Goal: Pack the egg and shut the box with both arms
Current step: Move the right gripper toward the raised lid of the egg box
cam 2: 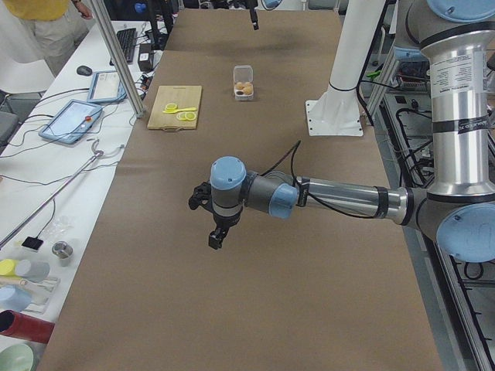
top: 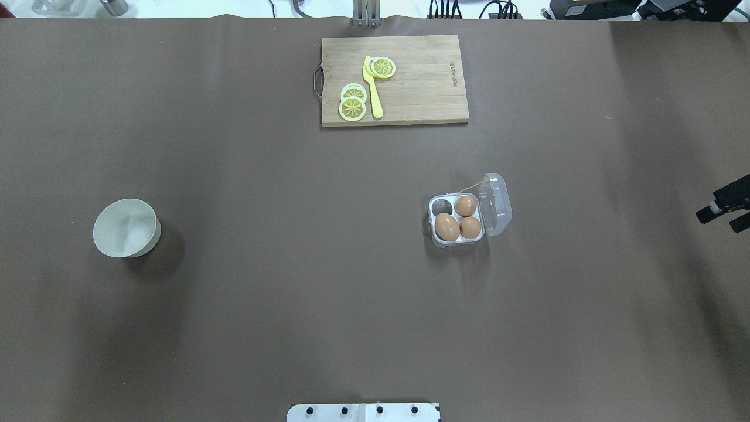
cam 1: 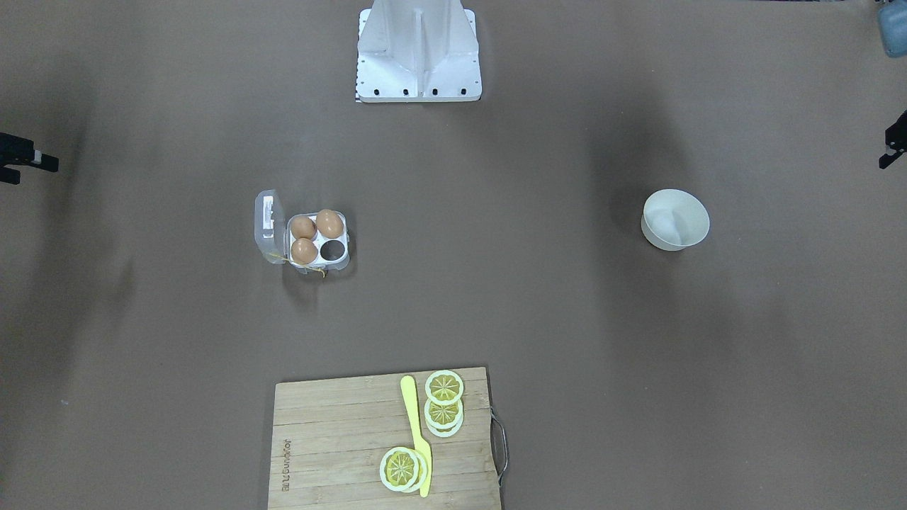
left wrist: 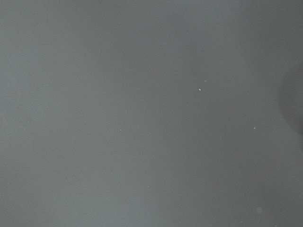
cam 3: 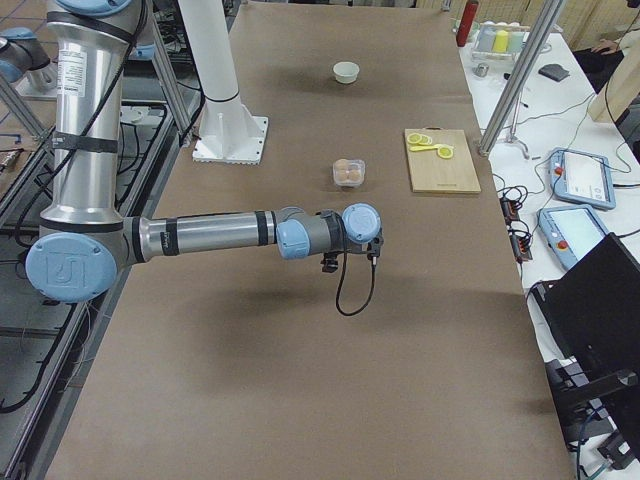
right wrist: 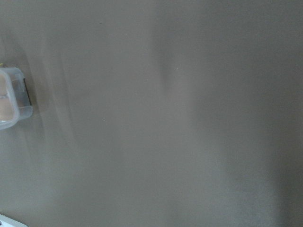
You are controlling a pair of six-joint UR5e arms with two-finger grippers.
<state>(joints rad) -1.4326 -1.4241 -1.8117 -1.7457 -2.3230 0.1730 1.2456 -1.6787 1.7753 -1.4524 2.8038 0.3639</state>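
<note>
Overhead exterior: the box (top: 458,242) sits open right of centre on the brown table (top: 263,305), its clear lid (top: 498,204) flipped outward. The egg (top: 446,227) is in the cup nearest the robot, 2 more eggs (top: 467,206) beside it, and 1 cup (top: 443,206) is bare. The right gripper (top: 716,223) hangs at the picture's edge, fingers spread, carrying nothing, well apart from the box. The left gripper (cam 1: 894,145) is out of frame, so its spread I can't tell. The white bowl (top: 126,227) stands far left, the cutting board (top: 422,88) at the far side.
</note>
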